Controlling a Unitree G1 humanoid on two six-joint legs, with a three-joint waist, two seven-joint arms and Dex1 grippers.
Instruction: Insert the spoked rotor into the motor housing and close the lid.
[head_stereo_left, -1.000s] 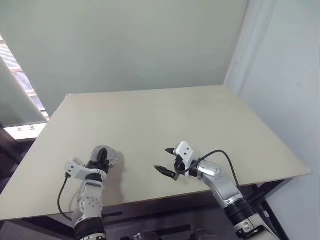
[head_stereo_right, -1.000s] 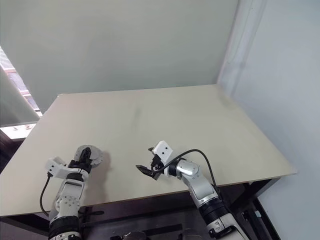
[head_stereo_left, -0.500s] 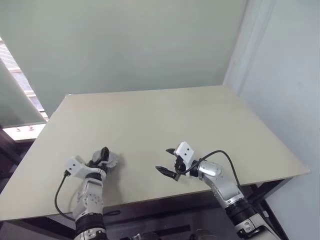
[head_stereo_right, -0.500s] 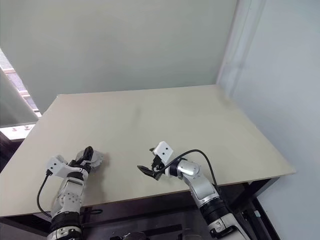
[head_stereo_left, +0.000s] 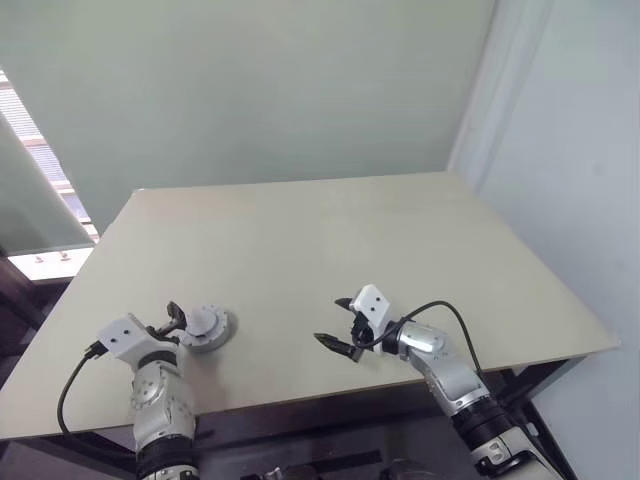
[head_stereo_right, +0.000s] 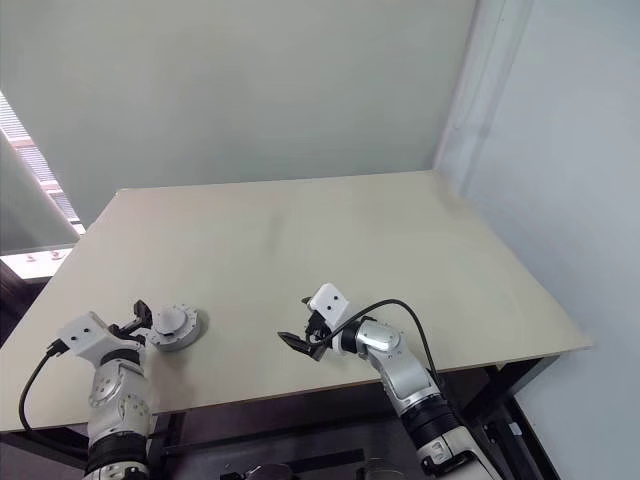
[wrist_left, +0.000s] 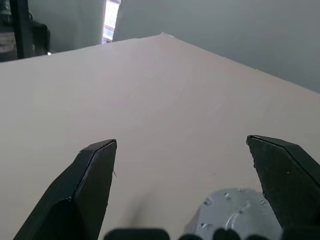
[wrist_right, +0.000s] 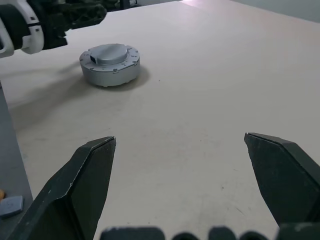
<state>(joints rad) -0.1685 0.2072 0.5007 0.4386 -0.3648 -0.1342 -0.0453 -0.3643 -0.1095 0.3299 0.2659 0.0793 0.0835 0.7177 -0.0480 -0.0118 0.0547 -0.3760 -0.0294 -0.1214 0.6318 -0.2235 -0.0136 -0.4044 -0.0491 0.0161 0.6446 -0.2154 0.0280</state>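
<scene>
A grey round unit lies flat on the table near its front left, with the grey lid as its raised top face. The motor housing below the lid shows as a notched grey wall. The spoked rotor is hidden. My left gripper stands open just left of the unit, apart from it; in the left wrist view the unit sits low between the spread fingers. My right gripper hovers open over the table's front middle, pointing toward the unit, nothing in it.
The beige table carries nothing else. Its front edge runs just nearer to me than both grippers. A pale wall stands close along the right side, and a window ledge lies beyond the left edge.
My left gripper opened, let go of the grey unit and drew back to the left while rolling. The unit now rests flat on the table. The right arm stayed still.
</scene>
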